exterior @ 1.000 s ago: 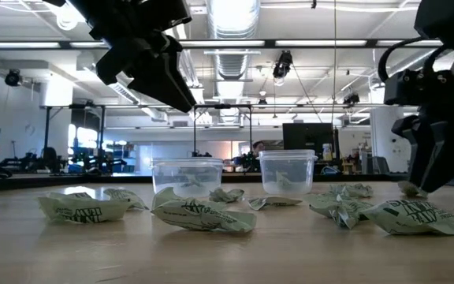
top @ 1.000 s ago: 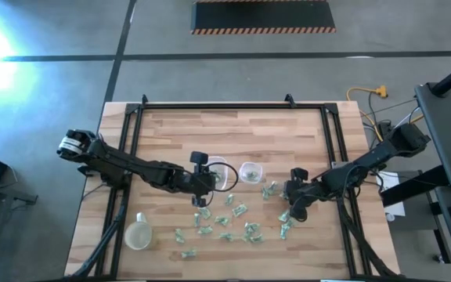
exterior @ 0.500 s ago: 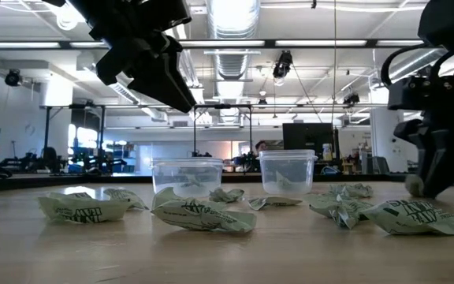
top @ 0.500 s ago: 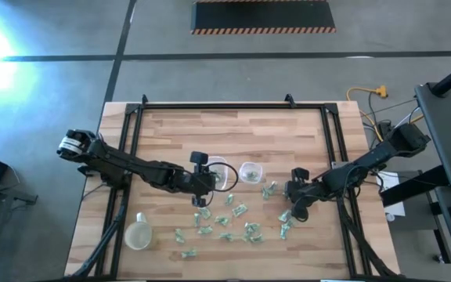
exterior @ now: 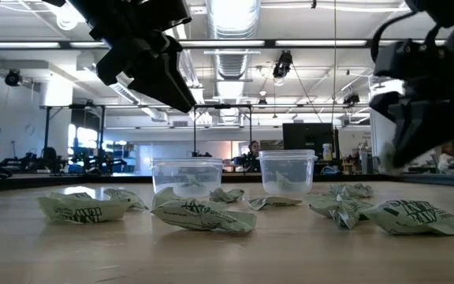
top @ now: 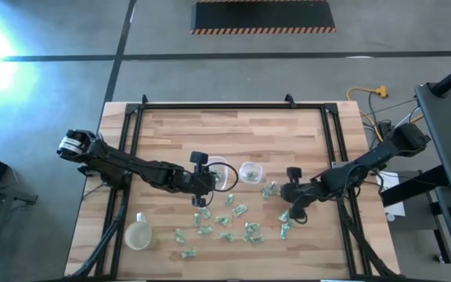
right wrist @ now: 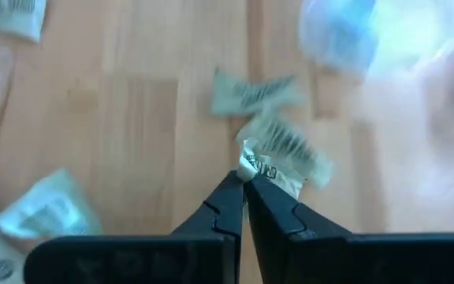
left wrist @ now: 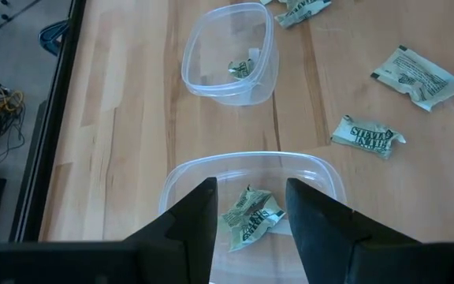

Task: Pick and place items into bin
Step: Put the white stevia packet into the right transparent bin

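Observation:
The items are small pale-green and white crinkly packets [top: 227,221] scattered on the wooden table near its front. Two clear bins stand side by side: one [top: 219,174] under my left gripper, one [top: 249,171] to its right. My left gripper [left wrist: 249,207] hovers open over the first bin, where one packet [left wrist: 251,214] lies. The second bin [left wrist: 228,51] also holds a piece. My right gripper [right wrist: 243,180] is shut on a packet [right wrist: 284,158], right of the bins [top: 290,196]. My right gripper pinches one end of the packet [right wrist: 251,167] between its two fingertips. The rest of the packet sticks out beyond the fingers. In the low view the gripper [exterior: 391,158] is off the table top.
A round clear lid or cup [top: 137,233] lies at the table's front left. Black frame rails [top: 131,157] run along the table's sides and far edge. More packets [exterior: 203,214] lie in front of the bins.
My right gripper has shut on a packet, then risen off the table and shifted a little toward the bins, carrying the packet with it.

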### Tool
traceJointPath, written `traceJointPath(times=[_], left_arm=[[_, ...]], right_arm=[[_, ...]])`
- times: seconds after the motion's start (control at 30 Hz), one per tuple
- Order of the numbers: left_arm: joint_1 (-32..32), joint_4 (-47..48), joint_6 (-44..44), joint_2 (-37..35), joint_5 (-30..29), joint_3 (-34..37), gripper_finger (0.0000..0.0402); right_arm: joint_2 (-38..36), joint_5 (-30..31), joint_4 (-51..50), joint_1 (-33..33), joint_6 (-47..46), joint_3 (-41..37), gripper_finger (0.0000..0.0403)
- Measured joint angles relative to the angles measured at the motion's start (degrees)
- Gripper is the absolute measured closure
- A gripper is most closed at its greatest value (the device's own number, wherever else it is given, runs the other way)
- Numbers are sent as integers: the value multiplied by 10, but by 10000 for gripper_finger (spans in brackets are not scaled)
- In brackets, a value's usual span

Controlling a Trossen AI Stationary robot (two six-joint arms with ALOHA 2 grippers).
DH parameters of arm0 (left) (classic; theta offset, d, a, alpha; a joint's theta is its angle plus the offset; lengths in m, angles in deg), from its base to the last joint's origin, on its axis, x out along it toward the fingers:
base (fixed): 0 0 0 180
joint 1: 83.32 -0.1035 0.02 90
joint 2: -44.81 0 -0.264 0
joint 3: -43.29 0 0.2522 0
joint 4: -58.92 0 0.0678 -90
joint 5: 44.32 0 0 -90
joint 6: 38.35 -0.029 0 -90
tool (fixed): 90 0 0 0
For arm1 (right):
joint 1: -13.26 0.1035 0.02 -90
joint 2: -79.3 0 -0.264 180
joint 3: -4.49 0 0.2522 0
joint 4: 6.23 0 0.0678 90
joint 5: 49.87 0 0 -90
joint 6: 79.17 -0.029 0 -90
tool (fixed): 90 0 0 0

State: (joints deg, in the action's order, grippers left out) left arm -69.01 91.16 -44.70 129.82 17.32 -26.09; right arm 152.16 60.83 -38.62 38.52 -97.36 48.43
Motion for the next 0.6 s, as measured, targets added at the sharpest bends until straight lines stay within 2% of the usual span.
traceJointPath(times=[0.17, 0.3, 0.37, 0.43, 0.6], left_arm=[[0, 0, 0, 0, 0, 0, 267], [0, 0, 0, 0, 0, 0, 267], [0, -1, 0, 0, 0, 0, 267], [0, -1, 0, 0, 0, 0, 267], [0, -1, 0, 0, 0, 0, 267]], right_arm=[[0, 88, 8, 0, 92, 29, 392], [0, 183, 93, -12, 205, 38, 392], [0, 180, 151, -28, 253, 38, 392], [0, 153, 199, -46, 286, 36, 392], [4, 100, 244, -99, 304, 30, 392]])
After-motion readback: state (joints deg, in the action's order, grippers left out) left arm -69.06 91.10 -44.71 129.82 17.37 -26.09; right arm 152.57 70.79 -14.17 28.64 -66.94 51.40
